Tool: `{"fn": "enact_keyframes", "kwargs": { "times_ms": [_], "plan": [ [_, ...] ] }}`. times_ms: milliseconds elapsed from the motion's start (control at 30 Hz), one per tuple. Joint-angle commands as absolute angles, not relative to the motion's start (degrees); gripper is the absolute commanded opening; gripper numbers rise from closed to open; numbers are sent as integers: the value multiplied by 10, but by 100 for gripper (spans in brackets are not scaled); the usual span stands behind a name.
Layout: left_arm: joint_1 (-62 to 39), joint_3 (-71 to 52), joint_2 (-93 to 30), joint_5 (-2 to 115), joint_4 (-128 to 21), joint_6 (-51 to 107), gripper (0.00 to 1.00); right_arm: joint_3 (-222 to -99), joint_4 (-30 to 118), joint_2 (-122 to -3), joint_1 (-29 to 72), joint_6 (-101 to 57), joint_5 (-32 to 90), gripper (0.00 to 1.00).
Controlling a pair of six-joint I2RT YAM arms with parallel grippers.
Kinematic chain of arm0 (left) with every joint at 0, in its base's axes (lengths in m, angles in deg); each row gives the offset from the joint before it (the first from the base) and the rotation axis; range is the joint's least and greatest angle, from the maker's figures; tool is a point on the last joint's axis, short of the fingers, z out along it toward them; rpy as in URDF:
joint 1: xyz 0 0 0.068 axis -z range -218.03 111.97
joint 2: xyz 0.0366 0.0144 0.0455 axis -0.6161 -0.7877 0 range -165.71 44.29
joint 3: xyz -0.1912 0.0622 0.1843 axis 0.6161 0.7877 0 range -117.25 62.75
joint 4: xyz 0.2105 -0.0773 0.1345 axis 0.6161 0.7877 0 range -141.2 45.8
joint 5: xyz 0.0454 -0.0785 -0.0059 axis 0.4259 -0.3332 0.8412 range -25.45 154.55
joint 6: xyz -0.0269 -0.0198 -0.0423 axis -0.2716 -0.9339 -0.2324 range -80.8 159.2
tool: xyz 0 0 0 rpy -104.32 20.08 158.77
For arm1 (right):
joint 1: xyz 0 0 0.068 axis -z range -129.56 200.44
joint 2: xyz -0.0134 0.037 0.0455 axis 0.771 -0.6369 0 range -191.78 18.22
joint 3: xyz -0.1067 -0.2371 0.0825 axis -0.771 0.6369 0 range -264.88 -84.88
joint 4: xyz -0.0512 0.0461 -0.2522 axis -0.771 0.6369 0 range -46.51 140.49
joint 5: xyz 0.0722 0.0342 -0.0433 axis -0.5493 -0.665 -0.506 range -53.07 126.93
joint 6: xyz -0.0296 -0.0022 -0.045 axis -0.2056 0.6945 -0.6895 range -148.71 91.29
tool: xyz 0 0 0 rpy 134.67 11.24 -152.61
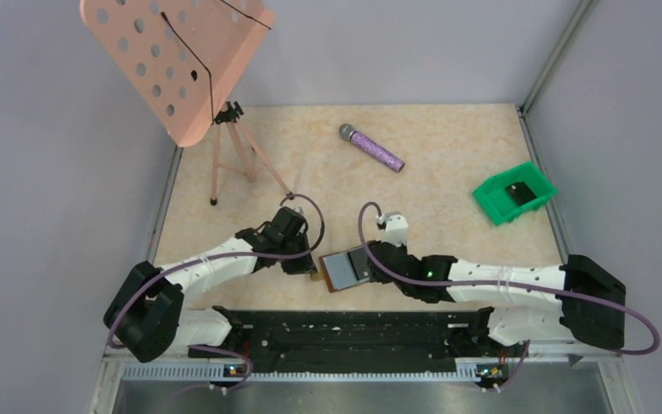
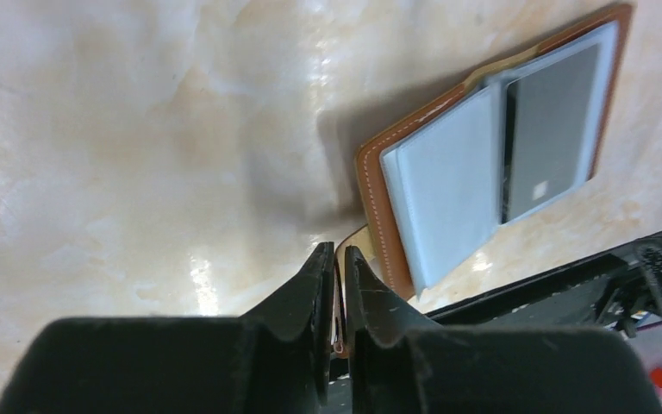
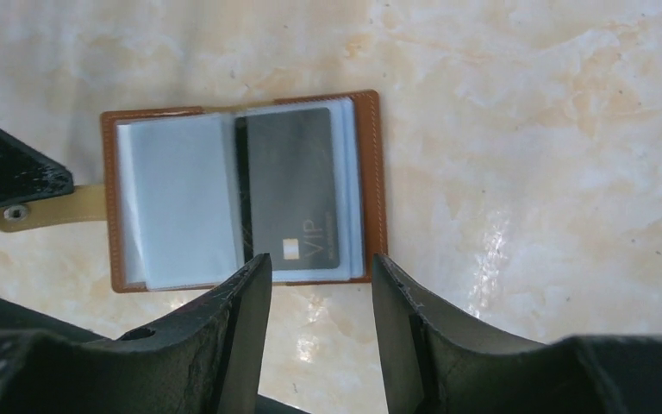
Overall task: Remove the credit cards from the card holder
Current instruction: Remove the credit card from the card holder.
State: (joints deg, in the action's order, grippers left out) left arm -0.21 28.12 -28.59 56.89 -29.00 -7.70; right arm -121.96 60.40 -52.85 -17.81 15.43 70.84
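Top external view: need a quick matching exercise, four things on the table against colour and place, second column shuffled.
Things:
1. music stand
2. microphone
3. bin
4. card holder

Colour and place:
A. brown, lying open at the near edge, middle
B. pink, far left
C. green, right side
D. purple handle, far middle

Pairs: 1-B, 2-D, 3-C, 4-A

"VIP" on the dark card (image 3: 297, 185)
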Motion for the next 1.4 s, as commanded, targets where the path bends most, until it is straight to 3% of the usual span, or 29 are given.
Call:
{"fn": "enact_keyframes", "kwargs": {
  "times_ms": [0,233,533,767,1367],
  "plan": [
    [-3,226,-270,590,-272,-67,17,-1199,523,-482,-133,119,616,47],
    [-2,183,-259,583,-279,-76,22,-1166,440,-469,-25,87,443,34],
    [-1,209,-289,517,-404,-102,24,-1151,368,-528,19,81,342,32],
    [4,240,-359,472,-540,-115,27,-1135,358,-545,25,88,351,32],
    [14,294,-410,476,-611,-112,30,-1085,322,-573,28,115,347,32]
  ]
}}
